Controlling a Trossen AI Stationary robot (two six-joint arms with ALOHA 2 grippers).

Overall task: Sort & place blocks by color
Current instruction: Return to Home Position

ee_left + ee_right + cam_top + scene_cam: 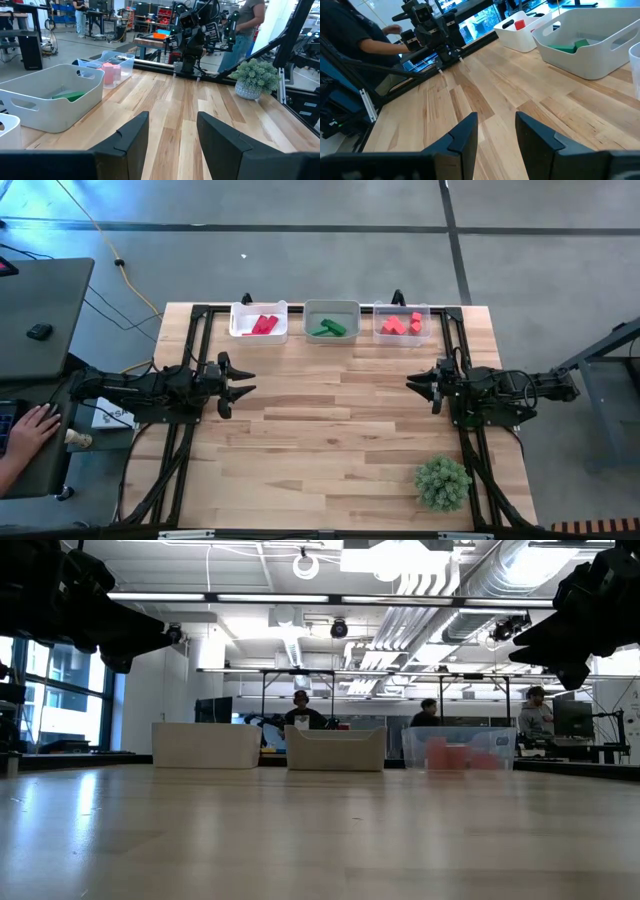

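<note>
The blocks lie in three bins along the table's far edge: crimson red blocks point(263, 325) in the left bin point(240, 330), green blocks point(329, 328) in the middle bin point(345, 309), coral orange-red blocks point(404, 324) in the clear right bin point(423, 310). My left gripper point(246, 382) hovers open and empty over the table's left side. My right gripper point(414, 385) hovers open and empty over the right side. Both point toward the table's middle.
A bushy green artificial plant point(442, 482) stands near the table's front right corner. A person's hand point(30, 428) rests at a desk left of the table. People show in the room behind.
</note>
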